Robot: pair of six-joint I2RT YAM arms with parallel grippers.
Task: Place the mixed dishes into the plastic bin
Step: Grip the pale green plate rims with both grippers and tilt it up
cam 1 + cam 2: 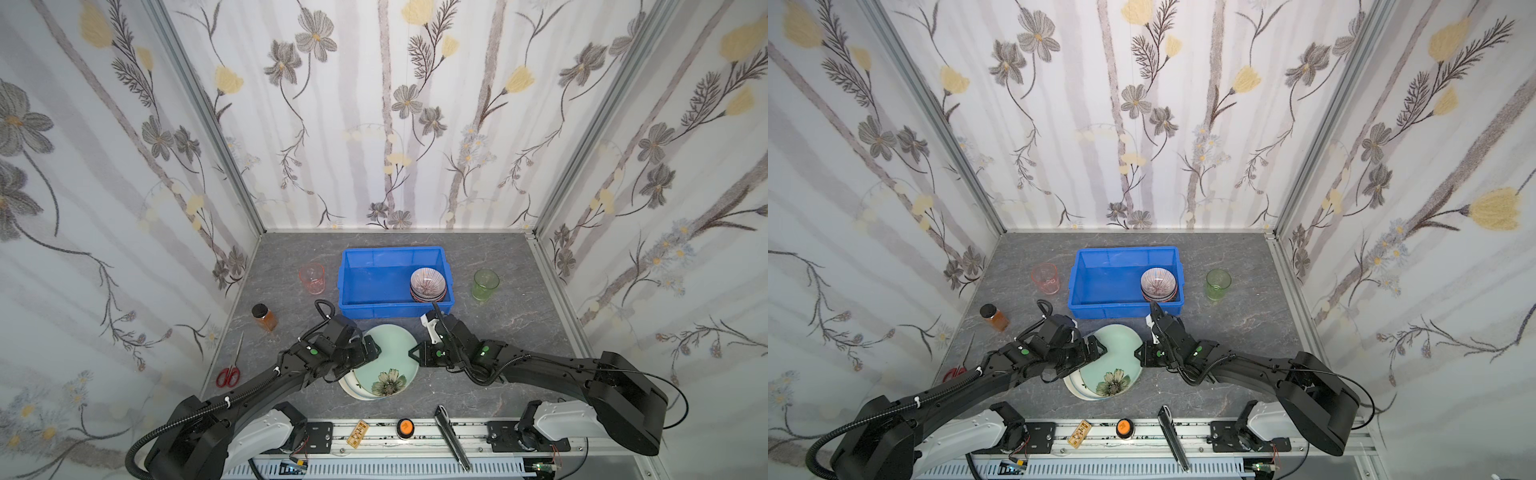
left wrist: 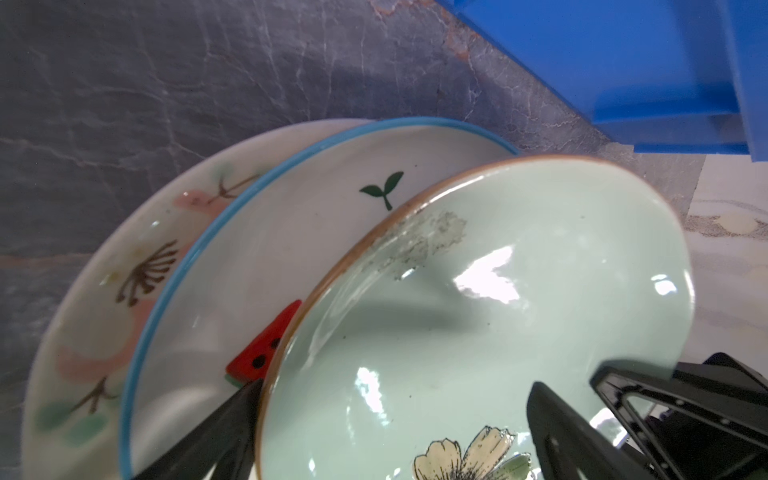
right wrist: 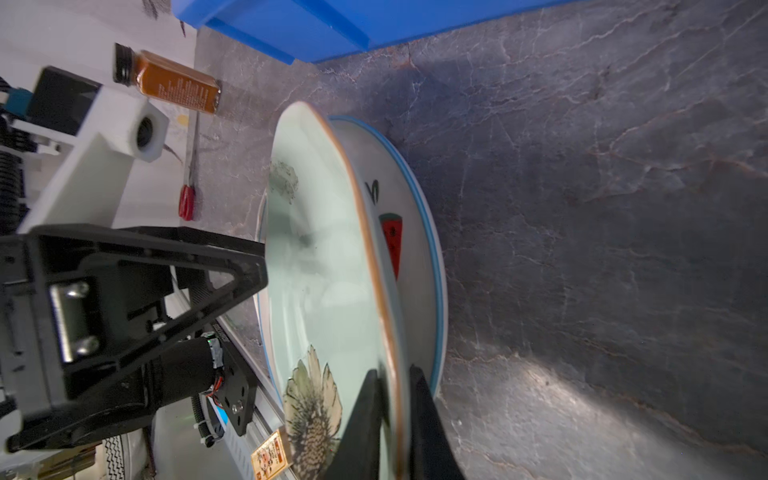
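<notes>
1. The pale green round ceramic plate with a painted flower [image 1: 388, 355] lies tilted on top of a stack on the grey marbled table [image 1: 490, 386]. The stack sits just in front of the bright blue rectangular plastic bin [image 1: 386, 309].
2. Under it are a white plate with a blue rim and a watermelon drawing [image 2: 291, 232] and a cream plate with pink blossoms [image 2: 124, 291].
3. The right gripper [image 3: 394, 376] has its jaws clenched on the green plate's brown rim, one finger above and one below.
4. The left gripper [image 2: 397, 390] has its jaws spread wide at the opposite rim. One finger is slid between the green plate and the blue-rimmed one, and it grips nothing.
5. The step in hand looks like lifting this plate off the stack. A one-sided pinch on glazed ceramic may slip or pivot, so lift slowly and keep the plate near level. The left jaws should either close for a second hold or back clear first.
6. Carry it high enough to pass the bin's near lip. Set it down on the bare left floor of the bin, away from the stack of small patterned bowls [image 1: 428, 284] in the right front corner.
7. The pink glass tumbler [image 1: 311, 277] and the green glass tumbler [image 1: 485, 284] stand outside the bin, one on each side.
</notes>
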